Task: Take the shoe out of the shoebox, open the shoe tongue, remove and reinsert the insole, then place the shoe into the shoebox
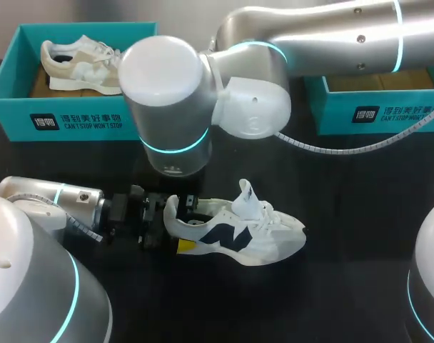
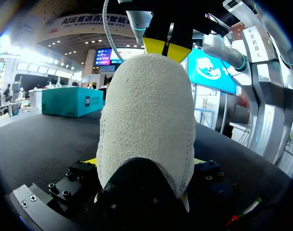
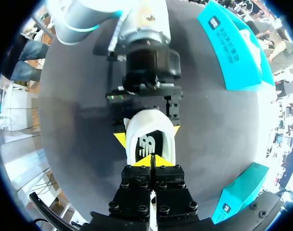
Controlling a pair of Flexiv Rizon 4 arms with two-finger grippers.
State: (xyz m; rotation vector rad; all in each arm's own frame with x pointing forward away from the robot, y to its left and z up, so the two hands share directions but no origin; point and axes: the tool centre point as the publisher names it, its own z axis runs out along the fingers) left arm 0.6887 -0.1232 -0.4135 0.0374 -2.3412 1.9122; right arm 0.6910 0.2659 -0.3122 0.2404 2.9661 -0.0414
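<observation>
My left jaws were clenched on the heel of the white sneaker (image 1: 238, 239). Their yellow tips (image 3: 120, 140) pressed against it from both sides. Seen from my left wrist, the rough white heel (image 2: 146, 115) filled the space between them.

The sneaker rested on the black worktop (image 1: 345, 300), a little toward 6 o'clock from the middle. Its heel pointed to 9 o'clock and its toe to 3 o'clock. It had a dark navy logo on its side, and its tongue (image 1: 245, 194) stood up.

My left arm (image 1: 53, 200) came in low from 9 o'clock. My right arm (image 1: 310, 36) came over from 2 o'clock and hung above the heel end. My right jaws were closed, their tips (image 3: 145, 162) pressed together at the edge of the sneaker's opening, over the dark insole (image 3: 147, 143). Whether they pinched anything I could not tell.

At 11 o'clock stood a teal shoebox (image 1: 10, 107) with a beige sneaker (image 1: 78, 63) in it. At 2 o'clock stood a second teal shoebox (image 1: 331, 114), well apart from the white sneaker.
</observation>
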